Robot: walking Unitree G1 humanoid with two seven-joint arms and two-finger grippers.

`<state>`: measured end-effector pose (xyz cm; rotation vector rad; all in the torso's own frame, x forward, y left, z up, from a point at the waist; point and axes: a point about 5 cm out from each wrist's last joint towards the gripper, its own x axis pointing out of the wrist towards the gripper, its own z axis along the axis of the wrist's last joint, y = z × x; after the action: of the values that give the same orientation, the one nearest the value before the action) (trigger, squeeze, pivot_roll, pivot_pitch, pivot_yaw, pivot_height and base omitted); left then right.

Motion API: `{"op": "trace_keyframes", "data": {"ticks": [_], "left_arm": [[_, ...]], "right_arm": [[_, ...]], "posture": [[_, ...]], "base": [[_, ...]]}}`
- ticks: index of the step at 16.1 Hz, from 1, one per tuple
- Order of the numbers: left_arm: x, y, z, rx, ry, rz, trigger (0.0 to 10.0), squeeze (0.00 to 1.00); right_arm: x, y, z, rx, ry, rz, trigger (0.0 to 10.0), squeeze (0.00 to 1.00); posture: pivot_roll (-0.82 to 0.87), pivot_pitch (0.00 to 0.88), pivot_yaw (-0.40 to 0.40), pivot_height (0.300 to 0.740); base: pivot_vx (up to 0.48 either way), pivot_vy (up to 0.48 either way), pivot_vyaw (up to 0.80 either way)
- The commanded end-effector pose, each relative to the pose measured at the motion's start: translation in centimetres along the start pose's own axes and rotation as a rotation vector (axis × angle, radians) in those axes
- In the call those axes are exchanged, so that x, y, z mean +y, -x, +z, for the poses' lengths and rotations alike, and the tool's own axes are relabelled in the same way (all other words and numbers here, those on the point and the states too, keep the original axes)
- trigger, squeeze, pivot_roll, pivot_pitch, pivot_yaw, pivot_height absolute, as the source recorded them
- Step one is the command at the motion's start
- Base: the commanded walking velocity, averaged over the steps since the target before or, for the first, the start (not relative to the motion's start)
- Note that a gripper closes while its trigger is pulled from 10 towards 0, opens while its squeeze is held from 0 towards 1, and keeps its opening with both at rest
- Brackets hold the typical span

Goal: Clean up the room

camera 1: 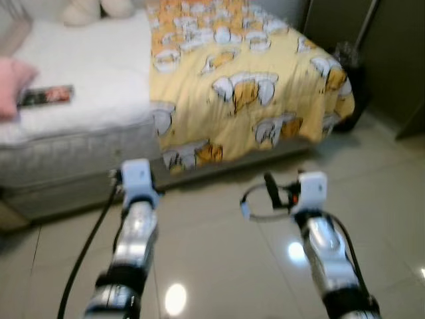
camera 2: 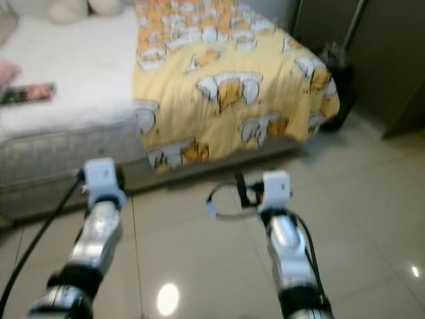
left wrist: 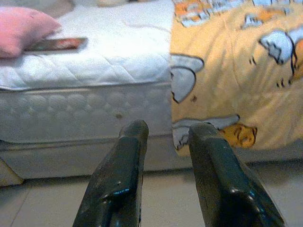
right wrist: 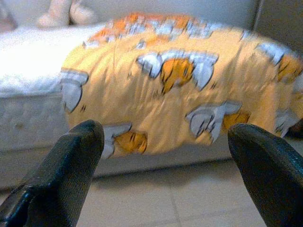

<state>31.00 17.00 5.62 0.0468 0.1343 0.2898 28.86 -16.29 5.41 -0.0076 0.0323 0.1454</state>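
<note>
Facing the bed [camera 1: 80, 143] across the tiled floor [camera 1: 219, 259], we hold both arms raised and forward, short of the mattress edge. Our left hand [left wrist: 163, 137] has its fingers [left wrist: 123, 179] a narrow gap apart and holds nothing; our right hand [right wrist: 165, 142] is spread wide, likewise empty. The yellow patterned blanket [camera 1: 246, 86] covers the right side of the bed and hangs over the edge towards the floor. On the bare white mattress lie a pink cushion [camera 1: 13, 86] and, just beside it, a flat dark object [camera 1: 45, 96], too blurred to identify; pale soft toys [camera 1: 99, 8] sit at the head. We judge the step in hand to be the approach to the bed. To do it well, we should close in squarely, stop before the wrists meet the mattress side, and choose one item, probably the flat object, before lowering a hand over it.
</note>
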Motion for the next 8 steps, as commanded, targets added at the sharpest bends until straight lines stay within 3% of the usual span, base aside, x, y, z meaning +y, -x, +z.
{"op": "trace_keyframes", "data": {"ticks": [1,2,4,6,8], "left_arm": [[-0.2,-0.3,2.2,-0.1,0.05,0.016,10.0,0.0],[-0.2,-0.3,3.6,-0.164,0.077,0.028,10.0,0.0],[-1.5,0.0,5.3,-0.245,0.055,-0.03,10.0,0.0],[-3.1,0.1,4.7,-0.211,-0.007,-0.126,10.0,0.0],[-3.2,0.3,4.2,-0.185,-0.041,-0.124,10.0,0.0]], "right_arm": [[-0.7,-0.2,1.3,-0.065,0.024,-0.024,10.0,0.0],[-0.9,-0.5,2.3,-0.11,0.053,-0.027,10.0,0.0],[-1.2,-1.1,3.9,-0.17,0.057,-0.034,10.0,0.0],[-1.5,-1.1,3.1,-0.129,0.049,-0.039,10.0,0.0],[-1.6,-1.1,2.6,-0.097,0.02,-0.052,10.0,0.0]], "posture": [[-0.14,0.0,0.059,0.74],[-0.13,0.0,0.054,0.74],[-0.13,0.0,0.047,0.74],[-0.13,0.0,0.045,0.74],[-0.14,0.0,0.047,0.74]], "base": [[0.472,0.0,0.0],[0.465,0.0,0.0],[0.458,0.0,0.0],[0.476,0.0,0.0],[0.48,0.0,0.0]]}}
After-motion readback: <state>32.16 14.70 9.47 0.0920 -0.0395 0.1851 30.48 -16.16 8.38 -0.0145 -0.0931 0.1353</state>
